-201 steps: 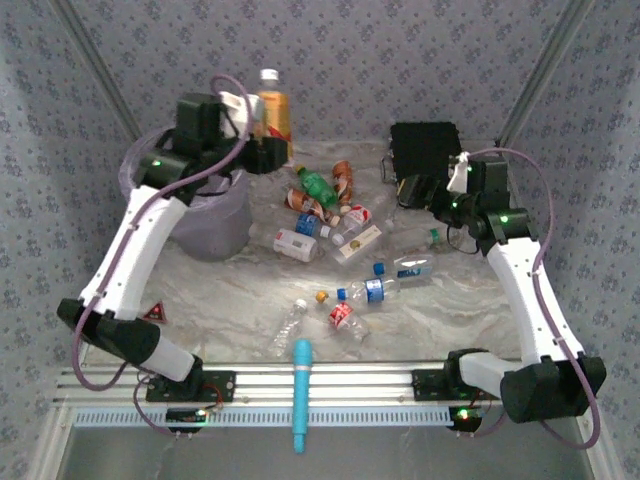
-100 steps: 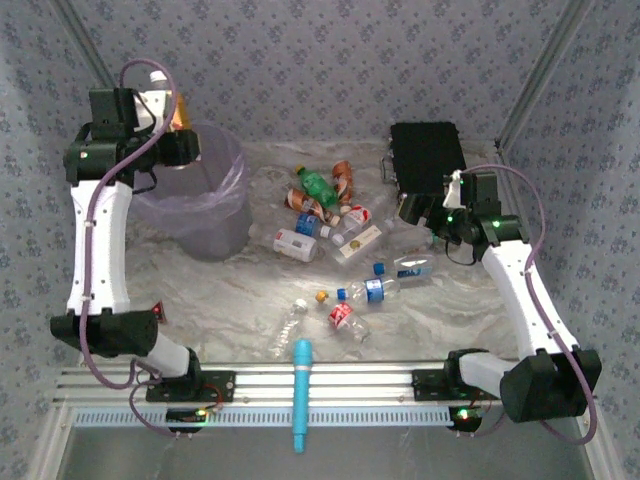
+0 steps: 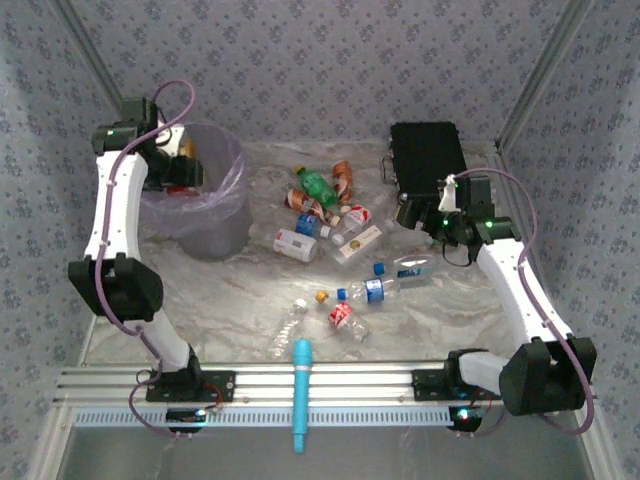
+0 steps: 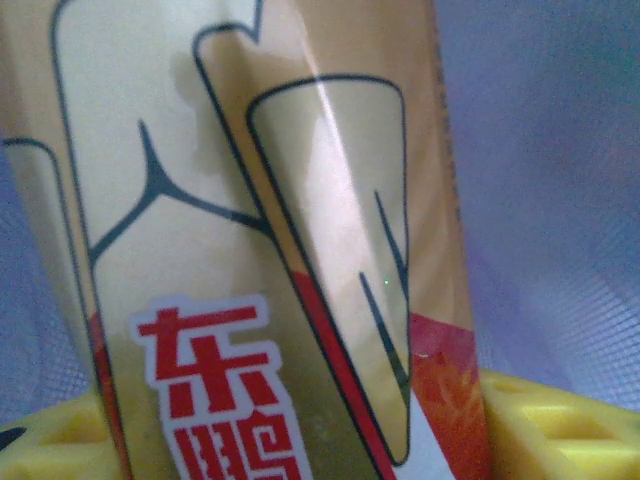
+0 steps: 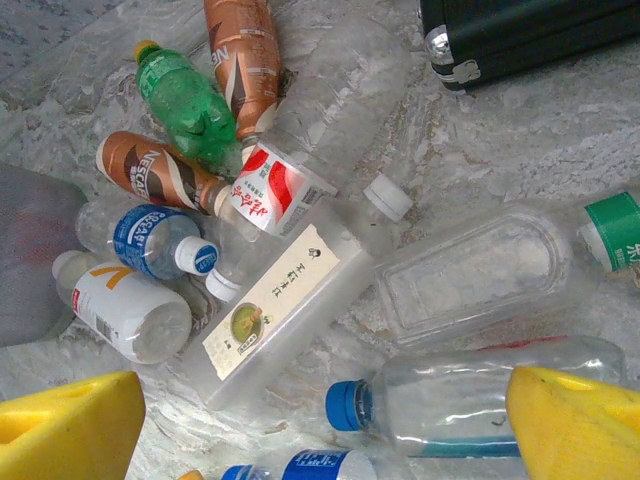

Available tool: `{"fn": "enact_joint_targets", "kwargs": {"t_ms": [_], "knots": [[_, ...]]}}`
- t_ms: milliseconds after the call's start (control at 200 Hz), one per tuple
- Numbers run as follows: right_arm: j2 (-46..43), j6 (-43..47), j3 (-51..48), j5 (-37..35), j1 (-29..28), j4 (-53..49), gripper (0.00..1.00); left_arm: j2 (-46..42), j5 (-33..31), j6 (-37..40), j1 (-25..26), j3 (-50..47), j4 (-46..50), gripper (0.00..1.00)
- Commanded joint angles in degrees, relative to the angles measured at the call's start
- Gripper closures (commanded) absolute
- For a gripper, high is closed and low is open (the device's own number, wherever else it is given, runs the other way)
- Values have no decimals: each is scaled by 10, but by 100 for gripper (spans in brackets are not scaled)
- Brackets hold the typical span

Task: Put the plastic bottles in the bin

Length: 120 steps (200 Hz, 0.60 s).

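One yellow-labelled plastic bottle (image 4: 250, 250) is recorded clamped between the left gripper (image 4: 300, 440) fingers, one round grey lavender-lined bin (image 3: 215, 232) beneath them, while one green plastic bottle (image 5: 190, 100) and two brown plastic bottles (image 5: 245, 50) are noted beyond the widely parted right gripper (image 5: 325, 400) fingers.

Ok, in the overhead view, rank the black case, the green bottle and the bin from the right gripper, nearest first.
1. black case, right beside the right gripper, just behind it.
2. green bottle, mid-table, to its left.
3. bin, far left.
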<state>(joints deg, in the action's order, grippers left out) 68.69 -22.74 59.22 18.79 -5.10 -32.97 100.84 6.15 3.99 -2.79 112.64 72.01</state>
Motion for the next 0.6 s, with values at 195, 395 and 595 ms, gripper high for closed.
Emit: {"fn": "enact_joint_targets", "kwargs": {"t_ms": [195,395,595], "knots": [[7,26,-19,-2,2,20,6,16,-32,19,7,-54,22,100],[18,32,-23,4,3,22,6,18,-41,16,16,-105,-7,100],[19,35,-29,-3,3,22,5,37,-48,15,27,-132,-19,93]]}}
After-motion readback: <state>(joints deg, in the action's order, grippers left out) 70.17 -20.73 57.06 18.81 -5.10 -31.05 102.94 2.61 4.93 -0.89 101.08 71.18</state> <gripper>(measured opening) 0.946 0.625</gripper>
